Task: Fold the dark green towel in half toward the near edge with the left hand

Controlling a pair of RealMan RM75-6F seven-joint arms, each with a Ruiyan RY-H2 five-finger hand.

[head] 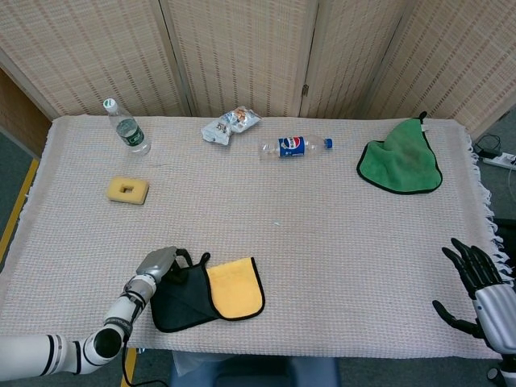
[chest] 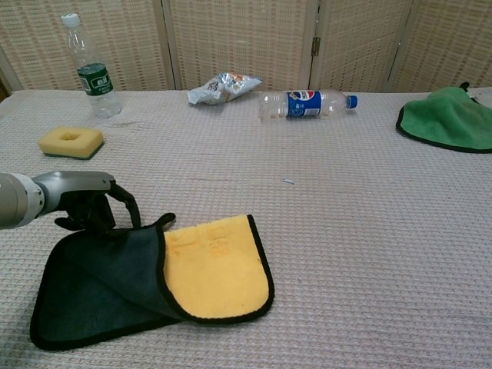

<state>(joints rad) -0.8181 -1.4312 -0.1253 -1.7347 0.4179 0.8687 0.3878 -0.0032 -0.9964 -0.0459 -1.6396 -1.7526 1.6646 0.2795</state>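
Note:
The dark green towel (head: 181, 298) (chest: 92, 284) lies flat at the table's near left, its right side folded over to show its yellow other side. My left hand (head: 157, 264) (chest: 81, 201) sits at the towel's far-left corner, fingers curled down onto its far edge. Whether they pinch the cloth is not visible. My right hand (head: 476, 282) hangs off the table's near right corner, fingers spread and holding nothing; the chest view does not show it.
A yellow sponge (head: 127, 189) (chest: 71, 141) and an upright water bottle (head: 125, 127) (chest: 88, 69) stand far left. A snack wrapper (head: 230, 125) and a lying cola bottle (head: 292, 147) are at the back middle. A bright green cloth (head: 401, 161) lies far right.

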